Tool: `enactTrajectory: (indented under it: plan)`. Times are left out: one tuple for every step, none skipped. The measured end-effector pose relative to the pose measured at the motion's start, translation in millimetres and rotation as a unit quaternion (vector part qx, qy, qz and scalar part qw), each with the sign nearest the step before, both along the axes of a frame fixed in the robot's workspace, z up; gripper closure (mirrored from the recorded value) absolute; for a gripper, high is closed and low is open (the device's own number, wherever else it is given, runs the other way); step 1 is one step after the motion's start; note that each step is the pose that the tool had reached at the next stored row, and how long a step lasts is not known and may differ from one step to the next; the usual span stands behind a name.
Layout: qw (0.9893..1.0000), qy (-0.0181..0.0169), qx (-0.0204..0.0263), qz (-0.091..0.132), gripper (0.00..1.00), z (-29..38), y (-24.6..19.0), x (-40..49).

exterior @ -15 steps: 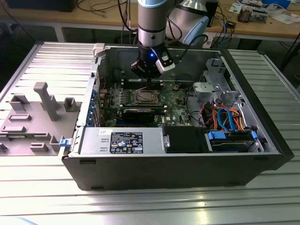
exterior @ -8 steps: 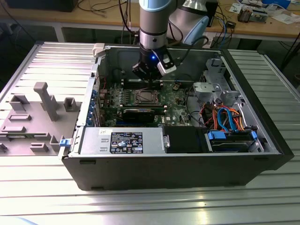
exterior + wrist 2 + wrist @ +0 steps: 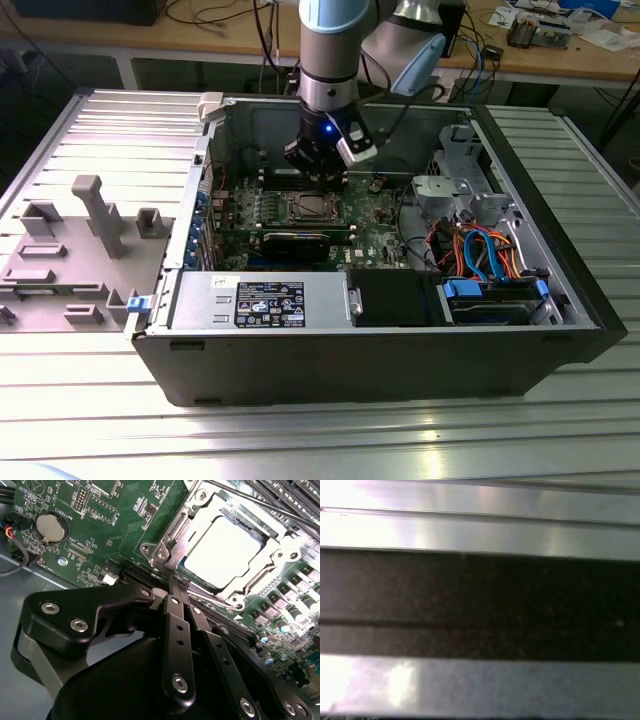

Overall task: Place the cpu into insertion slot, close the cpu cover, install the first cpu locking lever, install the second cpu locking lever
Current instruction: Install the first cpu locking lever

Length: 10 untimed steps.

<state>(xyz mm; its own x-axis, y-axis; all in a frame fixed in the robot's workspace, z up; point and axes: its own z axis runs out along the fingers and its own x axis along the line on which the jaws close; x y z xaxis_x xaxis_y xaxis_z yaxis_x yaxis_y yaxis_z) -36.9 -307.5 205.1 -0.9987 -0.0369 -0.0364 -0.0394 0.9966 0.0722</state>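
Jaws (image 3: 181,587) sit pressed together with nothing between them, their black tips right at the rim of the cover (image 3: 172,555) in the second wrist view. Beyond them the cpu (image 3: 220,550) lies flat in the slot (image 3: 234,601), its pale metal top showing through the square window of the cover, which lies down over it. A thin rod-like lever (image 3: 260,505) runs along the far side of the socket; whether it is latched I cannot tell.

Around the socket spreads the green motherboard (image 3: 100,525), with a round coin battery (image 3: 51,526) near one edge and a row of small cylindrical capacitors (image 3: 280,620) on the other side.

In the exterior view the arm (image 3: 328,60) reaches down into an open computer case (image 3: 370,360) that lies on a ribbed metal table (image 3: 300,440). The jaws (image 3: 318,172) hang just behind the socket, where the cpu (image 3: 308,208) shows as a small dark square. A grey power supply (image 3: 260,300) with a label sits along the near wall, and orange and blue cables (image 3: 480,255) gather toward the exterior view's right. A grey fixture (image 3: 70,250) with upright blocks rests on the table at the exterior view's left.
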Motion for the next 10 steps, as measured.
enactTrajectory:
  plan:
    - [1.0000,0.0000,0.0000,0.000,0.89,-0.5,0.0,0.1]
    - [1.0000,0.0000,-0.0001,0.000,0.89,-0.9,0.0,0.1]
    - [1.0000,0.0001,-0.0001,0.000,0.89,-1.1,0.0,0.2]
    - [1.0000,0.0001,0.0000,0.000,0.89,-1.3,0.0,0.2]
    - [1.0000,0.0000,0.0000,0.000,0.89,-1.6,0.0,0.3]
    - [1.0000,0.0000,0.0000,0.000,0.89,-1.8,0.0,0.3]
    - [1.0000,0.0000,-0.0001,0.000,0.89,-1.8,0.0,0.3]
    - [1.0000,0.0000,-0.0001,0.000,0.89,-1.8,0.0,0.3]
    - [1.0000,0.0000,0.0000,0.000,0.89,-1.6,0.0,0.3]
    - [1.0000,-0.0001,0.0000,0.000,0.89,-1.1,0.0,0.4]
